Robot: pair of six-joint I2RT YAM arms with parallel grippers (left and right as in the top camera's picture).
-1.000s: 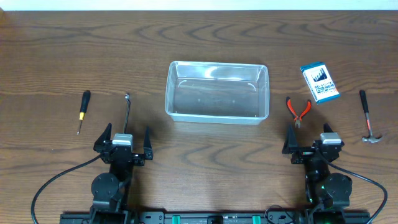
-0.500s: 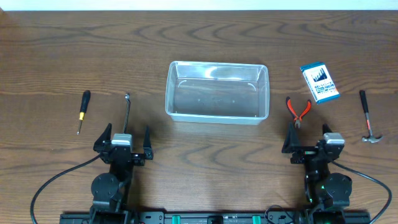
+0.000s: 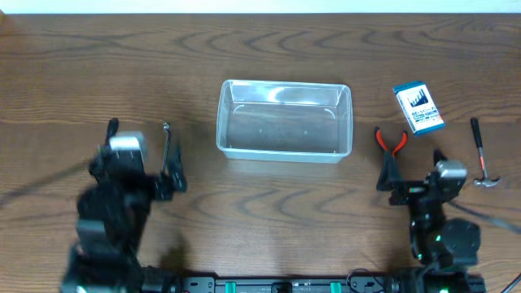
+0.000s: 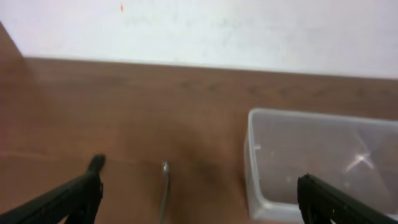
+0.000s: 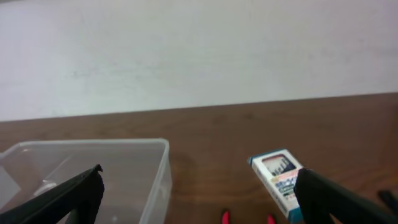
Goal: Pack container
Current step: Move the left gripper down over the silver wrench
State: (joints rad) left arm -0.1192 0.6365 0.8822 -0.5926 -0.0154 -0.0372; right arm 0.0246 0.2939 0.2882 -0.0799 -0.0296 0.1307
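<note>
Container (image 3: 283, 120) ahead, between left hand (image 4: 199, 183) and right hand (image 5: 198, 179), both wide, empty

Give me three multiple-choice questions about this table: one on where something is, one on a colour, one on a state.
1. Where do the pliers lie?
A. left of the container
B. right of the container
C. inside the container

2. What colour is the small box?
A. blue and white
B. green
C. black

3. What state is the container in?
A. empty
B. half full
C. packed to the rim

Answers:
1. B, the overhead view shows the red-handled pliers on the wood just off the container's right end.
2. A, its face is blue with a white panel.
3. A, only the clear floor shows through its walls.
</note>
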